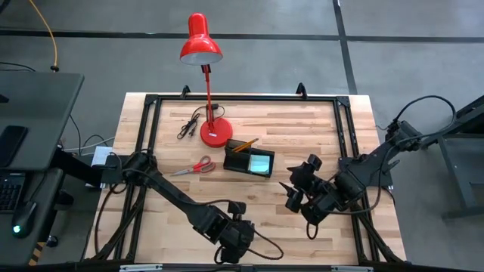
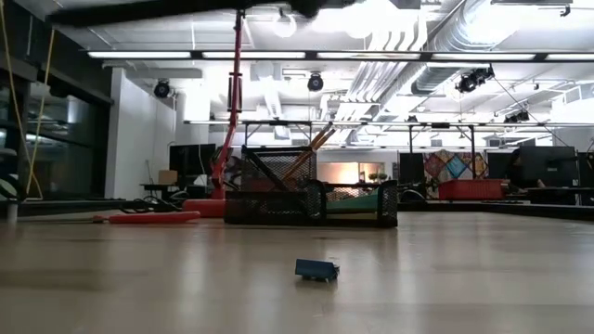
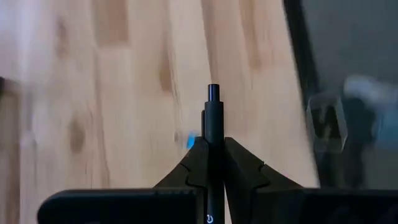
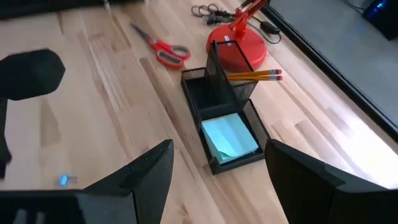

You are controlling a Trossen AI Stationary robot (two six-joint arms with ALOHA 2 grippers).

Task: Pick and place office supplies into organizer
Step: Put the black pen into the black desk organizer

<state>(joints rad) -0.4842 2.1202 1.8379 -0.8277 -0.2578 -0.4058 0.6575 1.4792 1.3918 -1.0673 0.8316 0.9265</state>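
The left gripper (image 3: 212, 163), at the table's near edge well apart from the organizer (image 1: 249, 161), pinches a black pen (image 3: 212, 143) roughly level between its fingers. The right gripper (image 4: 214, 163) hovers spread wide, empty, just beyond the organizer's teal end. A small blue piece (image 2: 316, 270), possibly a block, lies between grippers and organizer. Behind the organizer stands the red lamp (image 1: 214, 132); beside it lie scissors (image 1: 194, 167). Inside: pencils (image 4: 256, 75) and a teal pad (image 4: 231, 137).

The pale wooden surface (image 1: 318, 128) carries a red desk lamp (image 1: 215, 132) on its round base, with a black cord (image 1: 189, 125) coiled beside it. Red-handled scissors (image 1: 193, 167) lie flat near the base. The black mesh organizer (image 1: 248, 160) stands just beside the lamp. A small blue block (image 2: 316, 270) rests apart, nearer the front.
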